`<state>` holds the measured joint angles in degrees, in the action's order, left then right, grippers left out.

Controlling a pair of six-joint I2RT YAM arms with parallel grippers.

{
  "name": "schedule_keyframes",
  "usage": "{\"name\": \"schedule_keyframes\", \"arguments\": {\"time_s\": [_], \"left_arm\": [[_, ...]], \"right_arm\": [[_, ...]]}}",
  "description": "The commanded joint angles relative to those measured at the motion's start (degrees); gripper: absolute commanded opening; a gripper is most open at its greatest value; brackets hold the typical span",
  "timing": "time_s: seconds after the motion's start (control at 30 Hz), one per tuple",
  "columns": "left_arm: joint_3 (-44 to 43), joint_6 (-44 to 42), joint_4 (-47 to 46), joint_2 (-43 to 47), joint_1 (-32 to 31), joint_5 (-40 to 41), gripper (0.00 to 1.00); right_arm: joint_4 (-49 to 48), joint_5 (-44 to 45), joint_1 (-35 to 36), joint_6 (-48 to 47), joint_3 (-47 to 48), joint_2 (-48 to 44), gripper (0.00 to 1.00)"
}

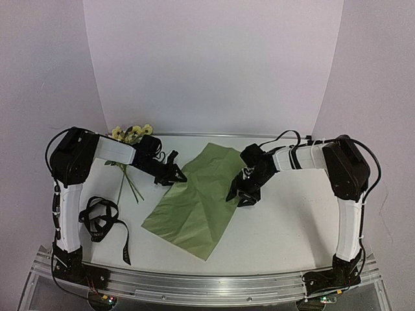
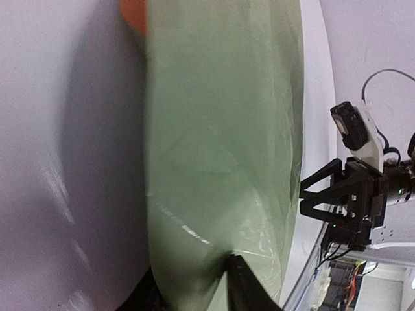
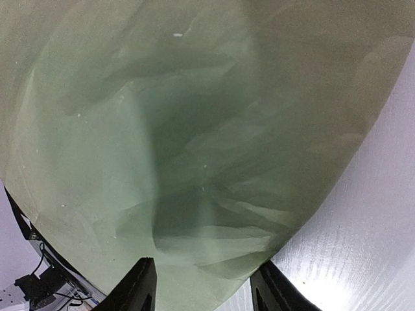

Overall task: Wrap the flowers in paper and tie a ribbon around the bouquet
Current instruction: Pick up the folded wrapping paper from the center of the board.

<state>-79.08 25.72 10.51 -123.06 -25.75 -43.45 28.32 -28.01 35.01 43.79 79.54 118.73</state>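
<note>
The olive-green paper (image 1: 194, 201) lies spread in the middle of the table; a bit of its orange face (image 2: 133, 13) shows at one corner. My left gripper (image 1: 174, 175) is at the paper's left edge. Its jaws (image 2: 194, 291) are part-closed with a gap left, the paper's edge between them and one finger (image 2: 249, 288) on top of the sheet. My right gripper (image 1: 243, 194) is at the right edge, open, with its fingertips (image 3: 204, 291) either side of the paper's edge. The flowers (image 1: 130, 134) lie at the back left, stems towards me. The black ribbon (image 1: 100, 217) lies bunched at the near left.
White walls close the back and sides. The left arm's forearm reaches over the flower stems (image 1: 133, 184). The right gripper (image 2: 343, 207) shows across the sheet in the left wrist view. A metal rail (image 1: 207, 285) runs along the near edge.
</note>
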Motion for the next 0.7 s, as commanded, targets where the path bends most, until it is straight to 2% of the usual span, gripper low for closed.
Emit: {"name": "schedule_keyframes", "arguments": {"time_s": [0.0,0.1,0.2,0.3,0.37,0.67], "left_arm": [[0.1,0.8,-0.2,5.0,-0.1,-1.4,0.23],[0.0,0.9,0.7,6.8,-0.1,-0.9,0.12],[-0.6,0.8,2.3,8.6,-0.1,-0.2,0.08],[-0.9,0.4,4.5,10.6,-0.2,1.5,0.09],[-1.1,-0.1,6.2,11.9,-0.2,2.9,0.16],[-1.7,0.7,8.8,17.0,-4.0,5.1,0.1]], "right_arm": [[0.9,2.4,-0.1,0.0,0.4,3.8,0.52],[1.1,2.1,-0.1,0.1,0.9,4.1,0.52],[1.2,1.8,-0.1,0.2,1.3,4.2,0.52],[1.3,1.7,0.0,0.4,1.8,4.4,0.52],[1.3,1.5,0.0,0.6,2.4,4.6,0.52],[1.5,0.7,1.3,1.5,5.8,6.1,0.54]]}}
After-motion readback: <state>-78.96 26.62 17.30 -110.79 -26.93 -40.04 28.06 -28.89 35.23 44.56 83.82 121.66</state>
